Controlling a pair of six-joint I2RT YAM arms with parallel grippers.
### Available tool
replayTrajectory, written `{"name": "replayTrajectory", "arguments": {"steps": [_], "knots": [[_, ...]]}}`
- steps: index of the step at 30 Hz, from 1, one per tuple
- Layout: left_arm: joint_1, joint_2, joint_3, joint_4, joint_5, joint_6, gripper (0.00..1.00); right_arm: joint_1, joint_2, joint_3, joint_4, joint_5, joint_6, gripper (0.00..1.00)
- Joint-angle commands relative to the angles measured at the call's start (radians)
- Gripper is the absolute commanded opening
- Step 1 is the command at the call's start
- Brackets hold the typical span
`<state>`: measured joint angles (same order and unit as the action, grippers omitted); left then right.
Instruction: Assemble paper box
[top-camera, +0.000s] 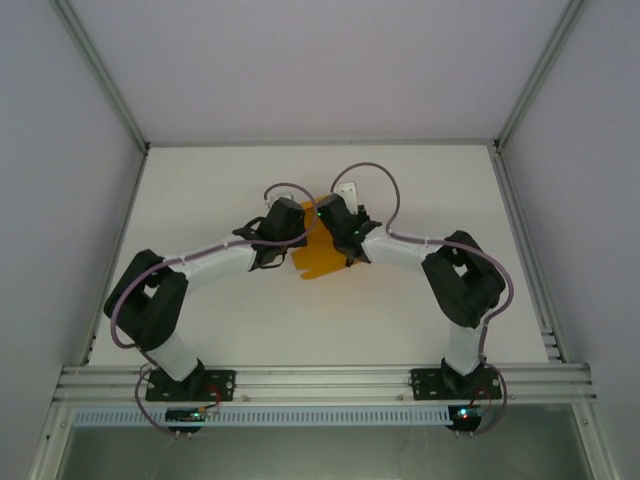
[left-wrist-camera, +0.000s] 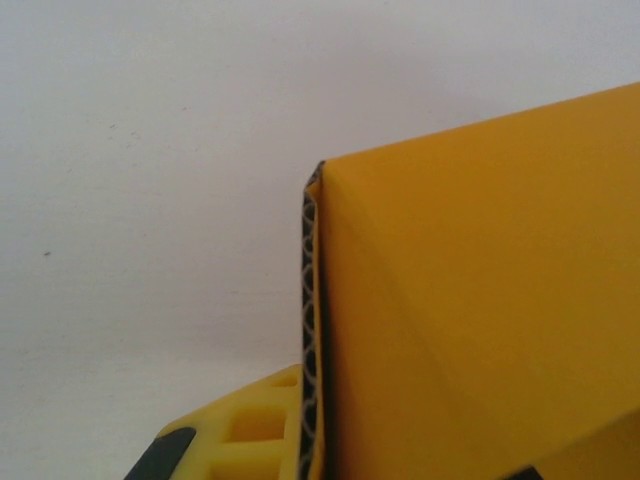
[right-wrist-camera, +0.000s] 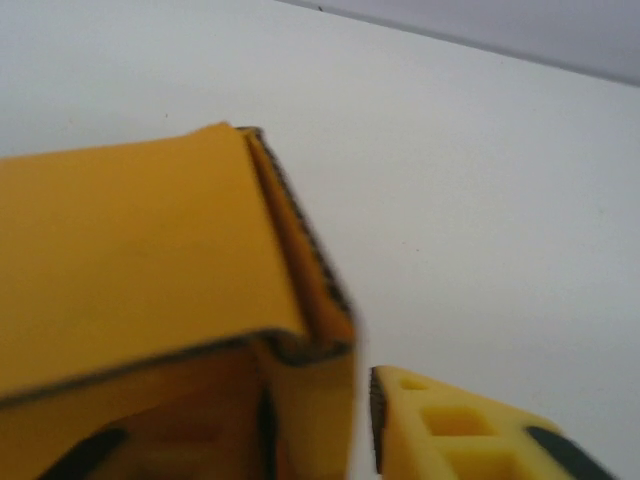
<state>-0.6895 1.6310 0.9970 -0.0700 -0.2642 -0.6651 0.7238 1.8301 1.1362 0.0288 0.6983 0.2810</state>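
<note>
The paper box is orange-yellow card, partly folded, on the white table between the two wrists. My left gripper is shut on its left side. In the left wrist view the card's corrugated edge lies flat against my yellow left finger, and the other finger is hidden behind the folded panel. My right gripper is at the box's right side, jaws parted. In the right wrist view a folded corner of the box stands between them. A narrow gap separates the card from my right finger.
The white table is bare around the box. Aluminium rails run along the near edge, and the enclosure's posts and walls close in the sides and back. A small pale piece on the right wrist is its own mount.
</note>
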Motion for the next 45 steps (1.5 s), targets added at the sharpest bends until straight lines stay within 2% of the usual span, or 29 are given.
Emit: {"name": "replayTrajectory", "arguments": {"steps": [1, 3, 6, 11, 15, 18, 20, 22, 26, 28, 31, 34, 38, 45], "knots": [[0.008, -0.020, 0.002, -0.094, -0.037, -0.010, 0.00, -0.037, -0.093, -0.115, 0.189, -0.034, -0.138, 0.40], [0.008, -0.023, -0.006, -0.082, -0.027, -0.008, 0.00, -0.027, -0.149, -0.159, 0.233, -0.116, -0.163, 0.48], [0.007, -0.032, -0.013, -0.062, -0.014, 0.004, 0.00, -0.024, -0.232, -0.209, 0.242, -0.309, -0.171, 0.62], [0.008, -0.045, -0.021, -0.042, -0.008, 0.033, 0.00, -0.038, -0.361, -0.270, 0.226, -0.605, -0.153, 0.99], [0.009, -0.069, -0.031, -0.019, 0.011, 0.090, 0.00, -0.044, -0.457, -0.292, 0.186, -0.639, -0.120, 0.99], [0.026, -0.102, -0.021, -0.053, 0.089, 0.243, 0.00, -0.055, -0.563, -0.323, 0.137, -0.598, -0.092, 0.99], [0.042, -0.118, 0.018, -0.159, 0.191, 0.389, 0.00, -0.069, -0.650, -0.341, 0.062, -0.560, -0.071, 0.99], [0.044, -0.129, 0.055, -0.289, 0.248, 0.508, 0.00, -0.100, -0.732, -0.353, -0.048, -0.537, -0.031, 0.99], [0.030, -0.122, 0.100, -0.509, 0.303, 0.686, 0.00, -0.203, -0.859, -0.361, -0.314, -0.549, 0.068, 0.99], [0.000, -0.101, 0.131, -0.596, 0.235, 0.741, 0.00, -0.255, -0.924, -0.390, -0.387, -0.553, 0.095, 0.99], [-0.036, -0.026, 0.202, -0.734, 0.228, 0.837, 0.00, -0.328, -1.007, -0.433, -0.444, -0.596, 0.099, 0.99], [-0.073, 0.073, 0.272, -0.812, 0.145, 0.889, 0.00, -0.383, -1.056, -0.463, -0.458, -0.633, 0.101, 0.99], [-0.103, 0.192, 0.328, -0.774, 0.042, 0.924, 0.00, -0.430, -1.061, -0.466, -0.464, -0.682, 0.103, 0.99], [-0.133, 0.387, 0.416, -0.677, -0.186, 0.915, 0.00, -0.461, -1.022, -0.469, -0.447, -0.694, 0.108, 0.99]]}}
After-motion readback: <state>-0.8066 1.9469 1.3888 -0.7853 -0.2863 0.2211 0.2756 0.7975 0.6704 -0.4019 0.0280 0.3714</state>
